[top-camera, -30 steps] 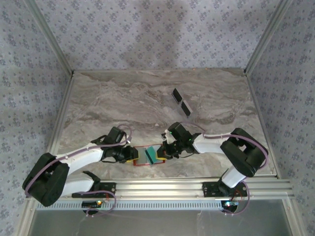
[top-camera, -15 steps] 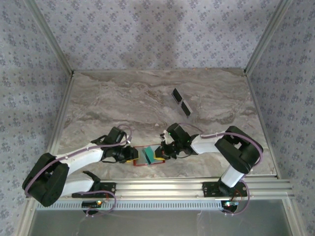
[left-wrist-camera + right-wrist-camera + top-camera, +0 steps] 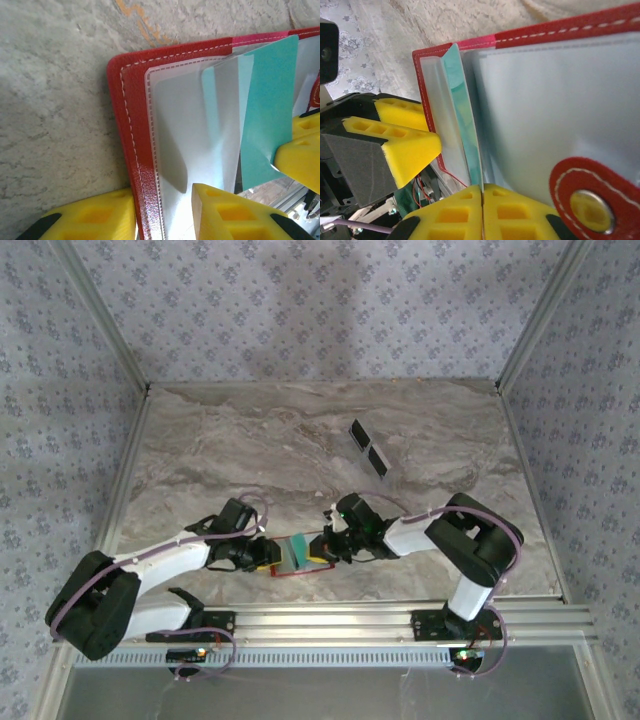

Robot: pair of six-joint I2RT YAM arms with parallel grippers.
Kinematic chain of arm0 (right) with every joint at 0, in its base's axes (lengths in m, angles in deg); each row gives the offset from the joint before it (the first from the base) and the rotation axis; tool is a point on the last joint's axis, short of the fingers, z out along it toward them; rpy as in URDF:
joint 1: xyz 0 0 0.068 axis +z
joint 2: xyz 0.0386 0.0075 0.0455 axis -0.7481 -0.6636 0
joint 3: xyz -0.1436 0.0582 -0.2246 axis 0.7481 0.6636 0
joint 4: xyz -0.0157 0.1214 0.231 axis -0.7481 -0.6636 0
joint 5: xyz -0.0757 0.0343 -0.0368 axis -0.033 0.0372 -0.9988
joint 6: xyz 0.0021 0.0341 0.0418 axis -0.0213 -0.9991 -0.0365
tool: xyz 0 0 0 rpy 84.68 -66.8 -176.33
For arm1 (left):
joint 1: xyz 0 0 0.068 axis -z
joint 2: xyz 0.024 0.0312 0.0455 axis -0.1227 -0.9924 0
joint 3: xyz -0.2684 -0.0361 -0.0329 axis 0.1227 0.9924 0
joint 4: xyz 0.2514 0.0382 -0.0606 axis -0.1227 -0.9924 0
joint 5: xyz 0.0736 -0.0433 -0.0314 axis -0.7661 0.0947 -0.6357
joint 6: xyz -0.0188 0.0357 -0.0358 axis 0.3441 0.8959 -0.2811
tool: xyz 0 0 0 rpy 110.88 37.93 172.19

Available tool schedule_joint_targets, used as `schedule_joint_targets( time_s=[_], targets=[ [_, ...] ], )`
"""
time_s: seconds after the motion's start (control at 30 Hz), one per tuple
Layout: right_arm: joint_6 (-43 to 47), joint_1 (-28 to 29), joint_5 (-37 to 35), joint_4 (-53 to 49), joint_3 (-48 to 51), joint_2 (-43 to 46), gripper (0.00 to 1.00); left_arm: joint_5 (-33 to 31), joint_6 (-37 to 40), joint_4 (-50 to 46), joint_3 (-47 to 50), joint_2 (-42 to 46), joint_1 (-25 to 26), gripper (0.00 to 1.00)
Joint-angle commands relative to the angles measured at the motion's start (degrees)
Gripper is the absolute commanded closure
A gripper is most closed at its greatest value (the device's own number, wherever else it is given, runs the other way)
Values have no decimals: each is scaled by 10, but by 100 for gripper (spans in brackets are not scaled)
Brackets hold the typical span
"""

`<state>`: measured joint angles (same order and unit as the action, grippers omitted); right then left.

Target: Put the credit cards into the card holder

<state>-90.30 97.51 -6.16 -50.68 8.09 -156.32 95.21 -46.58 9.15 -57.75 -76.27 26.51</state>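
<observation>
The red card holder (image 3: 290,570) lies open near the front edge, between my two grippers. My left gripper (image 3: 162,216) is part open at its left flap, its fingers astride the red stitched edge (image 3: 131,150). My right gripper (image 3: 481,196) is shut on the teal-blue credit card (image 3: 462,117), which stands edge-on. The teal card (image 3: 270,110) is partly inside the pale pocket. Two dark credit cards (image 3: 358,432) (image 3: 378,461) lie far back on the table. The yellow card is out of view.
The marble table (image 3: 220,450) is walled by patterned panels, with an aluminium rail (image 3: 400,620) along the near edge. The wallet's red snap tab (image 3: 590,197) lies close beside my right fingers. Left gripper's yellow finger (image 3: 407,145) sits just beyond the card.
My right gripper has moved left with the teal card, sliding it further over the open wallet and into the pocket. The left gripper has held still on the flap.
</observation>
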Motion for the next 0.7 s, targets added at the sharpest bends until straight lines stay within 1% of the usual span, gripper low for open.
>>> schedule_joint_targets(
  time_s=[0.0, 0.1, 0.23, 0.37, 0.53, 0.67],
  targets=[
    [-4, 11, -18, -13, 0, -7, 85, 4, -2, 34, 0, -14, 14, 67],
    [8, 19, -21, -37, -3, -1, 81, 12, -6, 35, -3, -17, 14, 67],
    [63, 26, -24, -116, -24, 14, 80, 3, 2, 24, -6, -13, 14, 67],
    [113, 36, -44, -201, -52, 31, 71, 9, 0, 25, -13, -16, 14, 67],
    [158, 38, -52, -259, -83, 30, 69, 36, -16, 46, -11, -21, 7, 67],
    [224, 47, -84, -333, -132, 19, 70, 43, -14, 30, -9, -4, -2, 66]
  ],
)
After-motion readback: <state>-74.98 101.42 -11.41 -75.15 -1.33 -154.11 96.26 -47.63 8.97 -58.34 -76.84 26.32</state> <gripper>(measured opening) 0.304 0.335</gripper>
